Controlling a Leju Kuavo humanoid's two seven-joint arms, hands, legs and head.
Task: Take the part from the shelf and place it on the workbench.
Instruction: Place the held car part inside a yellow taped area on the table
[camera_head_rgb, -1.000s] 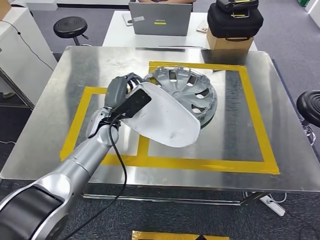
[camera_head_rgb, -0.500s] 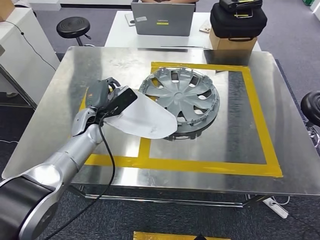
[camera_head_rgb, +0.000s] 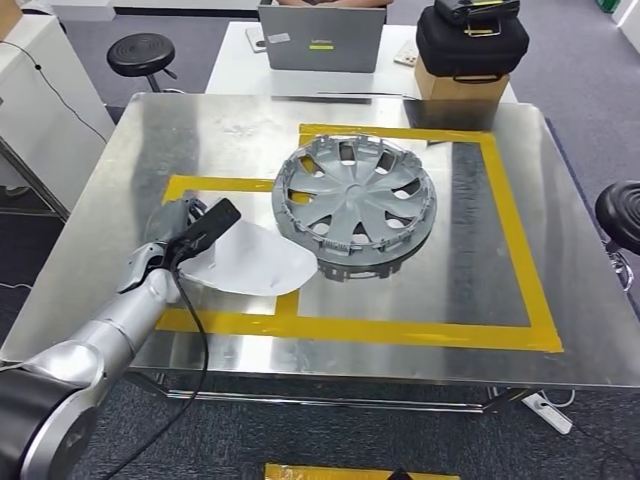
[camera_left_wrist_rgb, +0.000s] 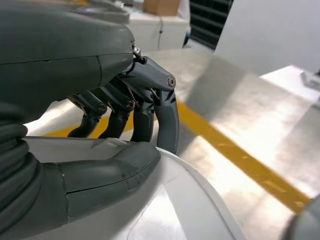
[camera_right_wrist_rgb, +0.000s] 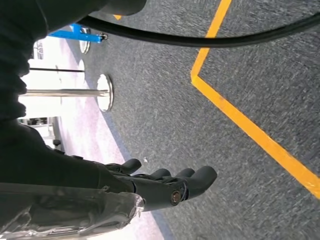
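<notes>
The white curved part (camera_head_rgb: 253, 262) lies low over the steel workbench (camera_head_rgb: 483, 330), inside the left yellow-taped box, its far tip close to the grey hubcap (camera_head_rgb: 355, 200). My left hand (camera_head_rgb: 181, 228) grips the part's left end beside a black piece. In the left wrist view the thumb of that hand (camera_left_wrist_rgb: 113, 125) lies on one face of the white part (camera_left_wrist_rgb: 181, 210) and the fingers curl over its edge. Whether the part rests fully on the bench I cannot tell. My right hand (camera_right_wrist_rgb: 166, 182) hangs over the grey floor, fingers stretched out, holding nothing.
The hubcap fills much of the right taped box. Behind the bench stands a white table with a laptop (camera_head_rgb: 321, 40) and a black case (camera_head_rgb: 468, 35) on a carton. Black stools stand at the back left (camera_head_rgb: 141, 52) and at the right (camera_head_rgb: 620, 215).
My left hand has carried the white part down and to the left, from in front of the hubcap to the left taped box. The hubcap is now uncovered.
</notes>
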